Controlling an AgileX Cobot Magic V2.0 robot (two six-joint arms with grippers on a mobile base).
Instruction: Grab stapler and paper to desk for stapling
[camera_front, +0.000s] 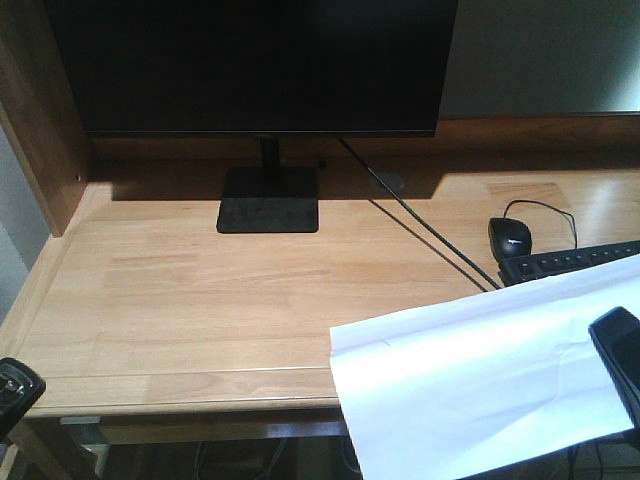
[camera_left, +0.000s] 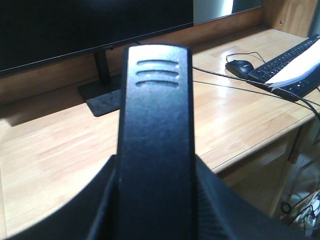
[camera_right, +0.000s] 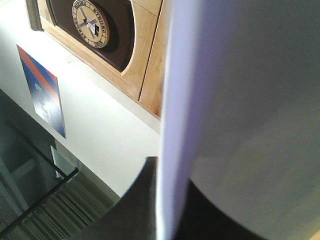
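My left hand (camera_front: 15, 390) sits at the lower left of the front view, just off the front edge of the counter (camera_front: 200, 300). In its wrist view it is closed around the stapler (camera_left: 155, 150), whose black top with three ridges fills the middle of the frame and points toward the monitor (camera_front: 260, 60). The dark fingers (camera_left: 100, 210) press in from both sides. My right hand (camera_front: 622, 365) is at the lower right edge of the front view, clamped on the paper (camera_front: 470, 370). In its wrist view the sheet runs edge-on up the frame with a dark finger (camera_right: 140, 200) on each side of it. The paper spreads across the lower right of the front view, one corner past the counter's front edge and its upper edge over the near part of the keyboard (camera_front: 570, 262). I cannot quite tell whether it lies on the wood or is held just above it. A black mouse (camera_front: 510, 236) lies just beside the keyboard, and a cable (camera_front: 420, 215) runs diagonally from behind the monitor's base (camera_front: 268, 200) toward them.
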